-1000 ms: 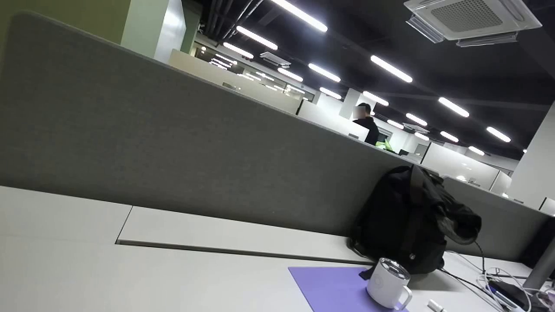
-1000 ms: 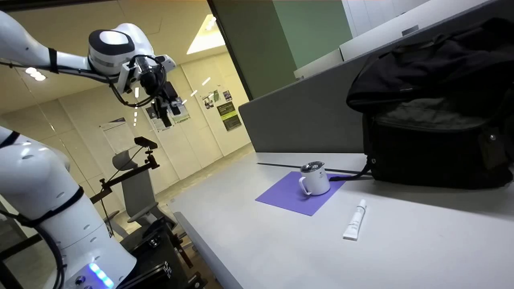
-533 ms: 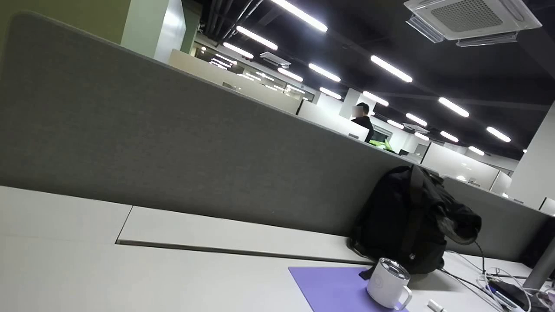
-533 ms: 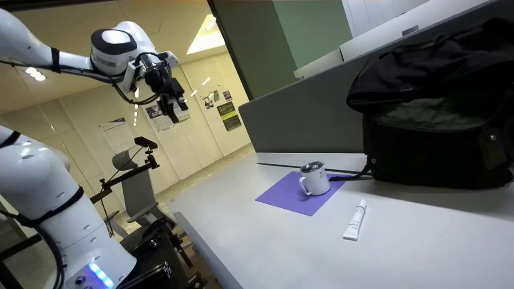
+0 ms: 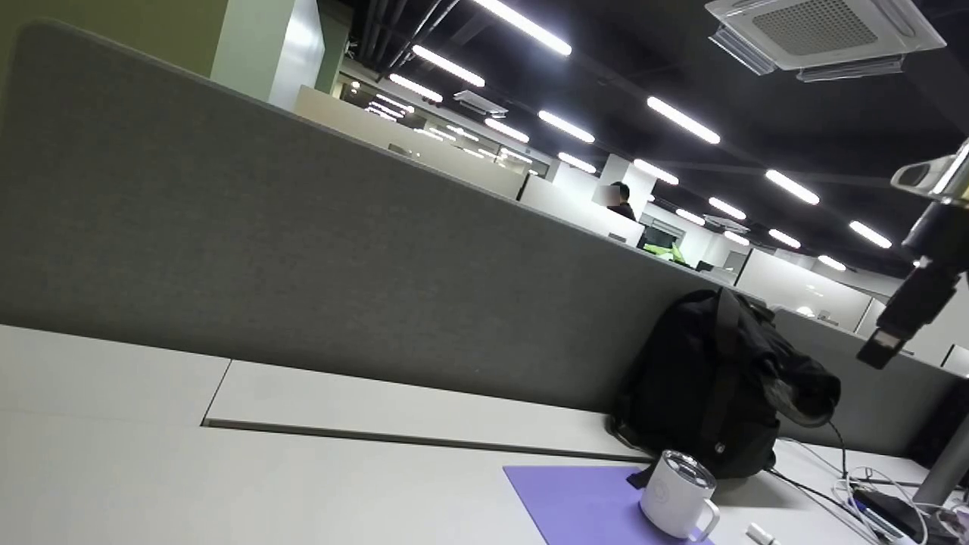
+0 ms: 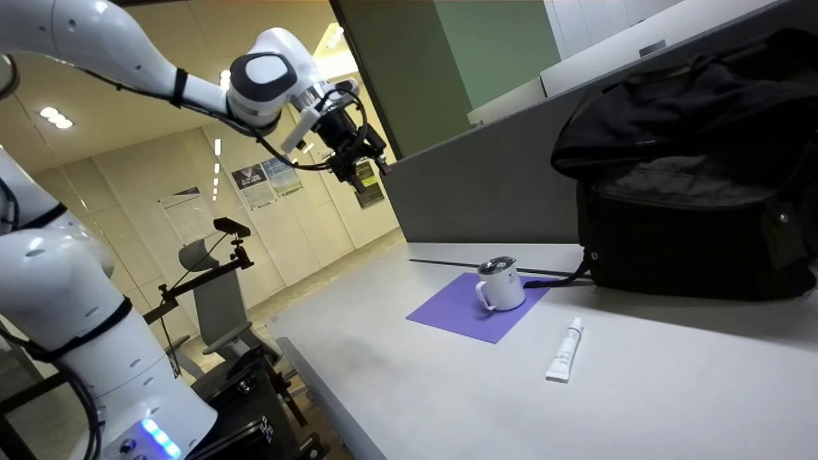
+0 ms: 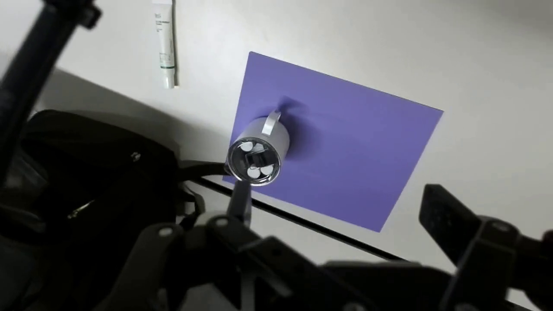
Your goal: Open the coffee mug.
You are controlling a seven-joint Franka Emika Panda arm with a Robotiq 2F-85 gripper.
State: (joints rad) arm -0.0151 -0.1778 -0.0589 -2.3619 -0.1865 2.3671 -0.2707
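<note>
The robot arm's white base (image 6: 128,383) stands at near left beside a pale desk (image 6: 415,390) in an exterior view, with a white tube (image 6: 565,350) lying at near right. Farther in, the white coffee mug (image 6: 508,291) stands upright on a purple sheet (image 6: 450,313), its handle (image 6: 483,296) turned to the near left and its clear lid (image 7: 254,161) on, a dark piece (image 7: 260,158) across the middle. Above and to the left, well apart from the mug, hangs the black gripper (image 6: 372,178), its jaws spread wide with nothing between them. A finger (image 7: 240,203) appears to meet the lid's edge in the wrist view, though only along the line of sight. The step in hand looks to be the approach, with the opening itself not yet begun. The next move likely calls for bringing the gripper right and down until the lid lies beneath the jaws, then either closing on the rim or working the dark piece; which of the two opens it cannot be told from here. With nothing visible bracing the mug, it may slide or turn along with its lid. Beyond, at right, a black backpack (image 6: 690,191) sits close by the gray partition (image 6: 479,204), its strap (image 6: 556,282) ending on the sheet just beside the mug; contact between the two cannot be made out.
</note>
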